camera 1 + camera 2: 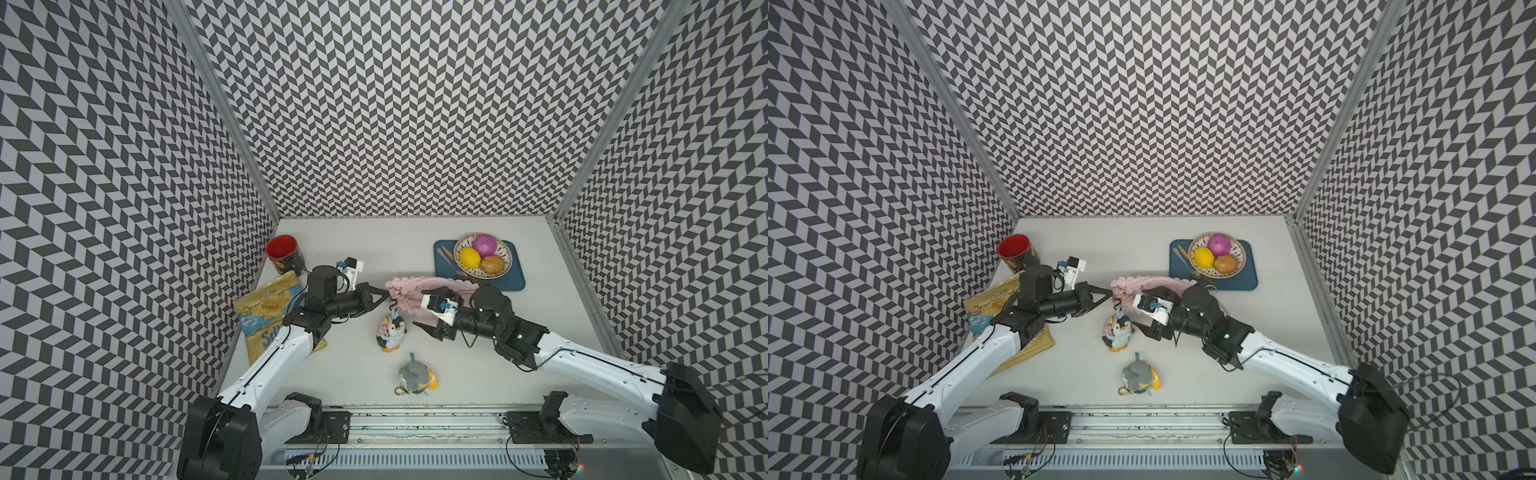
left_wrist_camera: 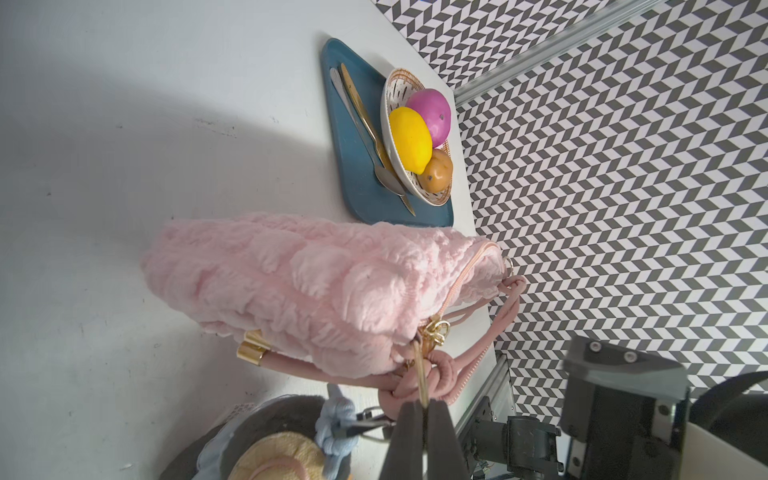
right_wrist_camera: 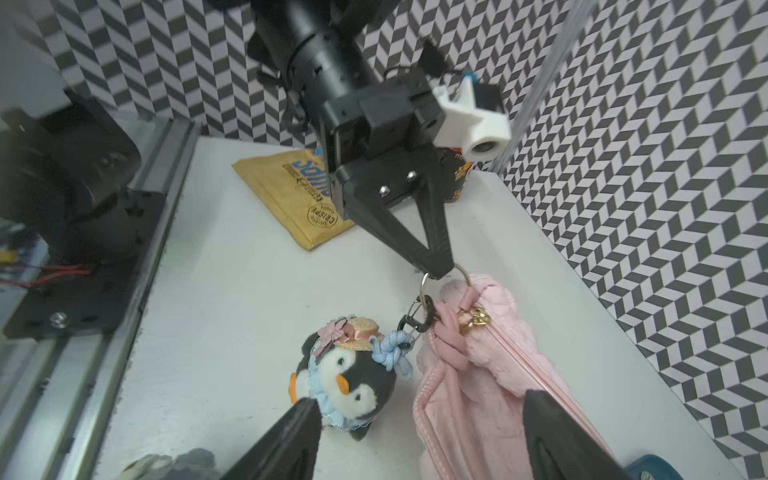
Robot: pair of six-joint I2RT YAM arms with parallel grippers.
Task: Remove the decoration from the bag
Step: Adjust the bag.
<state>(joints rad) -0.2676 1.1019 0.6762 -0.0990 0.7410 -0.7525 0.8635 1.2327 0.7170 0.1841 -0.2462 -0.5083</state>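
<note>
The bag, a soft pale-pink pouch of puffy, ribbed plush, stands upright just past the middle of the white table, toward 1 o'clock. A pink zipper with a gold pull runs along its top edge, and thick pink cord straps are knotted at its 9 o'clock corner. A metal split ring sits at that corner. From it hang a black snap clasp and a knotted pale-blue cord, which lead to the decoration, a penguin plush in a straw hat and frilled blue collar. It hangs at the bag's 7 o'clock.

The left gripper reaches in from 9 o'clock, its black tapered jaws pinched together on the ring. The right gripper comes from 4 o'clock with its jaws spread wide and holding nothing. In the right wrist view one fingertip is over the penguin's lower edge and the other is over the bag.

At 6 o'clock lies a second charm, a grey plush with orange trim and a gold clip. A crinkled yellow-and-blue chips packet lies flat at 9 o'clock, partly under the left arm. A dark mug with a red inside stands at 10 o'clock. At 2 o'clock a rounded blue tray holds a patterned bowl of a lemon, a pink fruit and a brown one, with a gold knife and a steel spoon beside the bowl.
</note>
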